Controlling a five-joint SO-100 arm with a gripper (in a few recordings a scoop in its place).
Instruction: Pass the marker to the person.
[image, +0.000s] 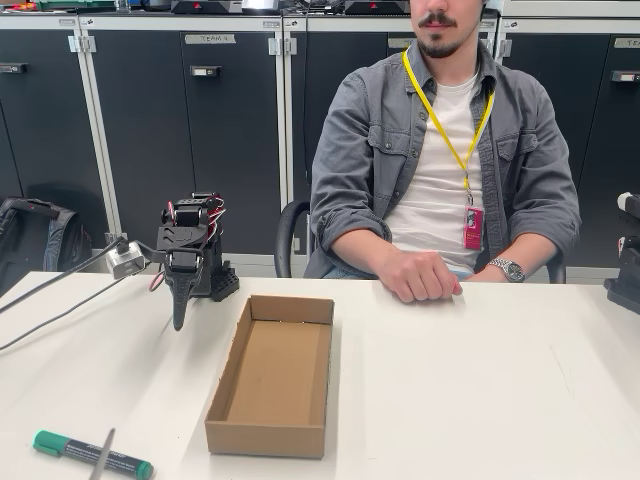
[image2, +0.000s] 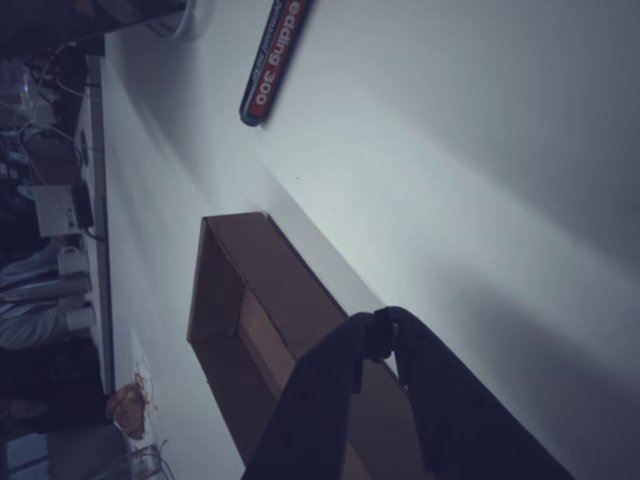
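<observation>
Matt surfaces, mostly.
Shallow brown corrugated-cardboard box (image: 270, 375) looks rough and dull; the smooth white table (image: 480, 380) has faint sheen; the green-capped plastic marker (image: 92, 455) looks slightly glossy.

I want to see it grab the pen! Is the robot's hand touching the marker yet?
Apart. In the fixed view the hand hangs beside the cardboard box, while the marker lies far off at the table's near edge.

Open cardboard box (image: 272, 376) on white table (image: 480, 390), dark cabinets (image: 180, 130) behind.
</observation>
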